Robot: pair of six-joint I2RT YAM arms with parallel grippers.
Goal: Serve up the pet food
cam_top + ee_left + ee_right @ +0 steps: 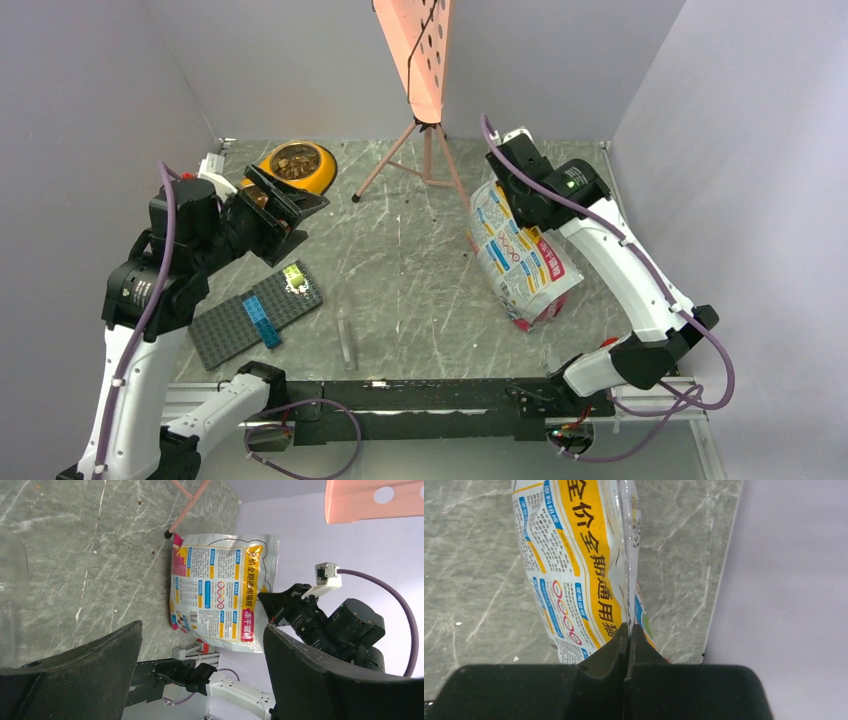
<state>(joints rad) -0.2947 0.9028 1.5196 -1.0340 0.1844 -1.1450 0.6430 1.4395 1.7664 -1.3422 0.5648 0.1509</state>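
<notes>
- Your right gripper (629, 636) has its fingers pinched together on the top seam of the white-yellow-pink printed foil bag (574, 555). The film looks slick and floppy.
- Your left gripper (201, 632) stands wide apart and empty, beside the yellow plastic dish (326, 172).
- The small brown kibble pellets (293, 160) fill that dish's bowl. They are loose, light and likely to scatter, so pour them rather than pinch.
- The pink tripod legs (385, 160) stand between dish and bag.

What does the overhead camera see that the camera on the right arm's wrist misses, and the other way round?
Only overhead: the yellow dish holding brown pet food pellets, the dark grey studded plate, the pink perforated panel on a tripod and the open left hand. Only the wrist view: up close, the right hand shut on the edge of the white, yellow and pink printed bag. Both: that bag and the grey marble table.
</notes>
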